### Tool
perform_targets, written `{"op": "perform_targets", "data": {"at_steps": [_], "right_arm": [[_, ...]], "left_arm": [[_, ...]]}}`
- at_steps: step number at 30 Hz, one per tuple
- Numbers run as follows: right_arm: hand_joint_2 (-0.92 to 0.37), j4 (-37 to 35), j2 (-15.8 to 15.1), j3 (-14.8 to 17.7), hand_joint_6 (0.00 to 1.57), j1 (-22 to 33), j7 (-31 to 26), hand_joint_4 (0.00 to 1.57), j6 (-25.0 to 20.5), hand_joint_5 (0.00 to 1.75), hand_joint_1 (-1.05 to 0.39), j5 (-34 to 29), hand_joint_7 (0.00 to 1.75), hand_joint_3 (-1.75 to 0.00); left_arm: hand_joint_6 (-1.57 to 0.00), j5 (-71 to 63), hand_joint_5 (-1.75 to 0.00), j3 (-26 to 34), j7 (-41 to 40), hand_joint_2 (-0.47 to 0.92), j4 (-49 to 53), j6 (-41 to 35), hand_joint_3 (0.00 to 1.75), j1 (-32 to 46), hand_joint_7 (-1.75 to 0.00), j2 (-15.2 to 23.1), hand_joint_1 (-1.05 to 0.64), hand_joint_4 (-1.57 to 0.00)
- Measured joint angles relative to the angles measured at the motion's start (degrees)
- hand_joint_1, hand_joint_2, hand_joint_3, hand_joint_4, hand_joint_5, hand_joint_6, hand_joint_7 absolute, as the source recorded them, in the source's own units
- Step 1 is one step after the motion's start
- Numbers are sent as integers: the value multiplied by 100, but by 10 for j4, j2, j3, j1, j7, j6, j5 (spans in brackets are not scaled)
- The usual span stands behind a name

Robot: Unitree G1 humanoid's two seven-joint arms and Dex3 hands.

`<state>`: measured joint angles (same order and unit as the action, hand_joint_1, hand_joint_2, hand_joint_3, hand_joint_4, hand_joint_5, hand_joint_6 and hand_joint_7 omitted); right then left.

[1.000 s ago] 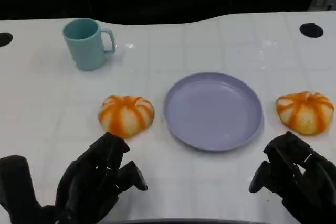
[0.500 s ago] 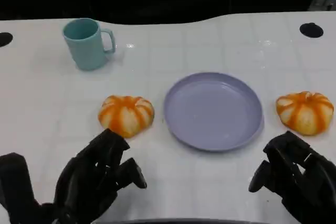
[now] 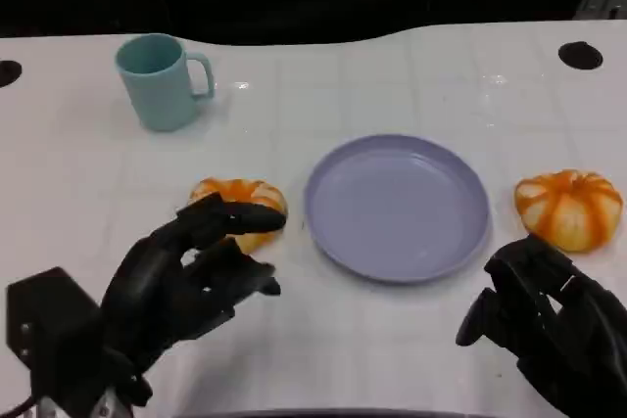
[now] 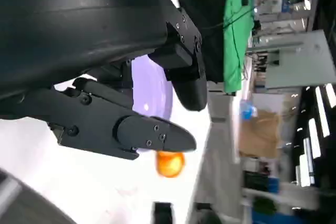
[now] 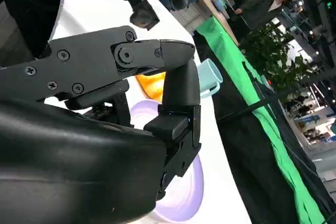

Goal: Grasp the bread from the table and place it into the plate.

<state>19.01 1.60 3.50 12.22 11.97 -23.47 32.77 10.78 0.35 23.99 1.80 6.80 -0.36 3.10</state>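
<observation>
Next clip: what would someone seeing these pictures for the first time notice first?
Most likely the two orange-and-white bread rolls flanking the empty purple plate at the table's middle: the left bread is partly covered by the fingers of the black left hand, the right bread lies free just beyond the right hand. A teal mug stands at the far left.

White table (image 3: 88,183) with faint grid lines, dark backdrop behind, green cloth (image 5: 262,114), bright ceiling lights
</observation>
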Motion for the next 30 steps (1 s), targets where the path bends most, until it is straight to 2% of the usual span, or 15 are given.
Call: {"op": "perform_targets", "data": {"at_steps": [1,5,10,14,19,23,30], "right_arm": [[-92,0,0,0,48,0,0,64,-1,175,-51,0,159,-24],[-92,0,0,0,48,-1,-3,64,-3,175,-50,0,160,-25],[-92,0,0,2,47,-2,-7,64,-10,175,-50,1,161,-28],[-91,-2,0,3,48,-2,-6,65,-10,175,-52,1,160,-26],[-92,-4,0,4,50,-4,-1,67,-10,175,-51,1,160,-26],[-91,-3,0,3,48,-5,-1,65,-10,175,-52,0,161,-29],[-92,-2,-1,4,48,-4,0,65,-10,175,-51,0,162,-29]], "left_arm": [[-45,-23,-108,-3,-9,84,-1,7,0,-6,-40,8,-38,-19],[-44,-108,-97,-10,-44,78,-12,31,0,-30,-26,42,-30,-8],[-39,-254,-81,-36,-97,74,-25,51,0,-60,-11,90,-20,-1],[-33,-358,-58,-56,-118,76,-46,53,0,-91,-4,136,-26,0],[-25,-506,-39,-109,-98,73,-82,1,0,-121,-1,186,-27,0],[-24,-582,-26,-152,-78,73,-84,-43,0,-153,0,194,-24,0],[-24,-617,-19,-200,-41,73,-34,-98,0,-204,0,187,-25,0]]}}
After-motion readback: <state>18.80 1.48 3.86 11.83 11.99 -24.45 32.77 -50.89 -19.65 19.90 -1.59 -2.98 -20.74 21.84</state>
